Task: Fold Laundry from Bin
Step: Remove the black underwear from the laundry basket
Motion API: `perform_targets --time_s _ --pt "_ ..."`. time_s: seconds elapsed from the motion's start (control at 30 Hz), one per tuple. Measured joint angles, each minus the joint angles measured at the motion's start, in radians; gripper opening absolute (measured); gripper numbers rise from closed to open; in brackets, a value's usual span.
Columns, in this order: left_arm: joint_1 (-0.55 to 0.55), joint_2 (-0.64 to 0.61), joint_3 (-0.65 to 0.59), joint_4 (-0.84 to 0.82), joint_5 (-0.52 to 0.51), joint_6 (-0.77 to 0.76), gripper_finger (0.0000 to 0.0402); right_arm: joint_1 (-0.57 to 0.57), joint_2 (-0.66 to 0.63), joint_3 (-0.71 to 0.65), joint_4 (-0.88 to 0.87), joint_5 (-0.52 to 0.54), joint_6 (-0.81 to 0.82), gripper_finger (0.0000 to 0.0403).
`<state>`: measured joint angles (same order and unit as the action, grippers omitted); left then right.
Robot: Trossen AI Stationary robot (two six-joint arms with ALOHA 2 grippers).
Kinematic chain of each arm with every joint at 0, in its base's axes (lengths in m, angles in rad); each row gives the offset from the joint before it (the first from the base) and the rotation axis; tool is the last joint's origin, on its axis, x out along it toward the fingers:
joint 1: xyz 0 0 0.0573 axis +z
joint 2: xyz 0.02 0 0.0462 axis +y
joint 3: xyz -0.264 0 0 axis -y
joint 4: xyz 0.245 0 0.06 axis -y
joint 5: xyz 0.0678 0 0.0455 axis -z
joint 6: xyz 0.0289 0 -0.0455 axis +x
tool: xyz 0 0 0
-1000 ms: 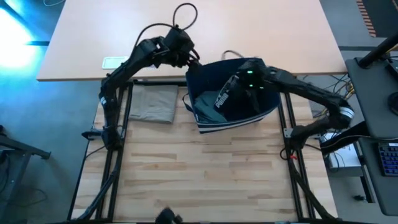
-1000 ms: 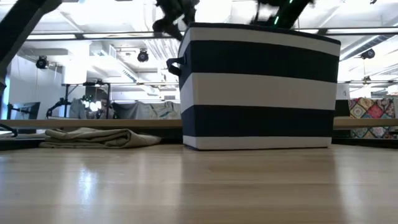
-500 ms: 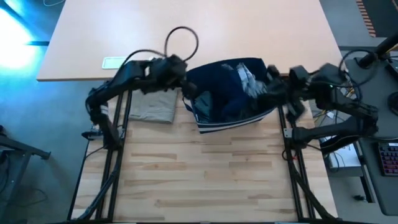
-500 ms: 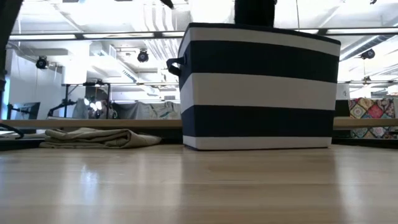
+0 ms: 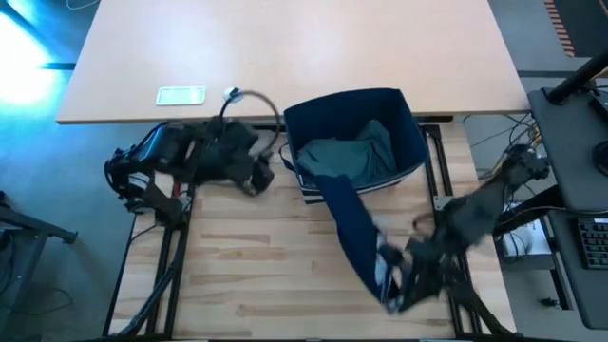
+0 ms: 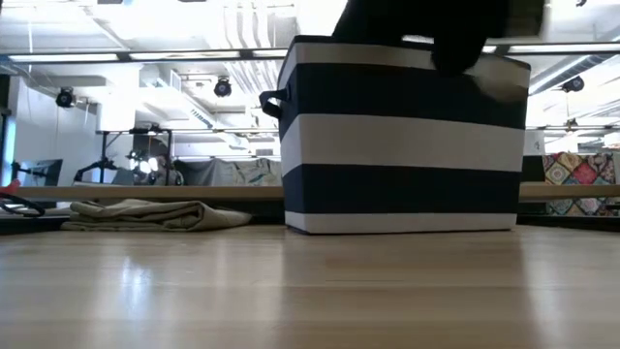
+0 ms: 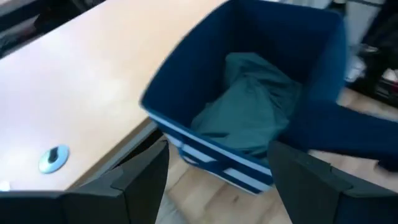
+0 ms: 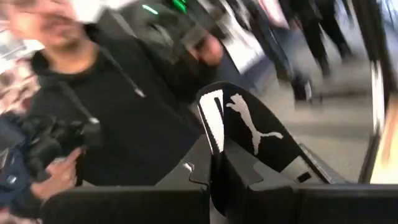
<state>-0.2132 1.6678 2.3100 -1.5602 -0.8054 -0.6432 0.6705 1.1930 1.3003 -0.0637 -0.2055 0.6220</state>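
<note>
**Free room and blockers around the bin**

I see the bin (image 5: 356, 142) standing at the far middle of the surface (image 5: 247, 275) — a tall wall in the low view. A navy garment (image 5: 356, 237) stretches from the bin's near rim down to my right tool (image 5: 391, 290), clamped on it, cutting across the right half. My left tool (image 5: 258, 176), fingers apart, sits beside the bin's left wall, over the folded beige garment (image 6: 145, 214). The near-left boards look bare — easy passage there. The teal garment (image 7: 249, 112) lies low in the bin.
</note>
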Motion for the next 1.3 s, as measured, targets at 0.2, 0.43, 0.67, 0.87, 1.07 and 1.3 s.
perform_targets --time_s 0.2,0.43,0.67,0.87,1.07,1.3 --pt "-0.074 0.001 -0.040 -0.011 -0.018 -0.061 0.0256 0.176 0.129 -0.002 -0.070 0.188 0.373 0.0009" --pt "-0.085 0.025 -0.051 -0.011 -0.016 -0.075 0.0256 0.306 0.131 -0.001 -0.647 0.441 0.819 0.0009" --pt "-0.085 0.060 -0.052 -0.007 0.017 -0.082 0.0256 0.273 0.097 -0.001 -1.177 0.647 1.073 0.0009" --pt "-0.085 0.071 -0.052 -0.010 0.075 -0.089 0.0256 0.166 0.033 0.037 -1.215 0.787 0.884 0.0009" --pt "-0.074 0.051 -0.052 -0.011 0.067 -0.080 0.0256 0.047 -0.028 0.191 -1.225 0.940 0.563 0.0009" --pt "-0.050 0.042 -0.052 -0.011 0.055 -0.080 0.0256 -0.008 -0.068 0.254 -1.217 0.851 0.298 0.0009"
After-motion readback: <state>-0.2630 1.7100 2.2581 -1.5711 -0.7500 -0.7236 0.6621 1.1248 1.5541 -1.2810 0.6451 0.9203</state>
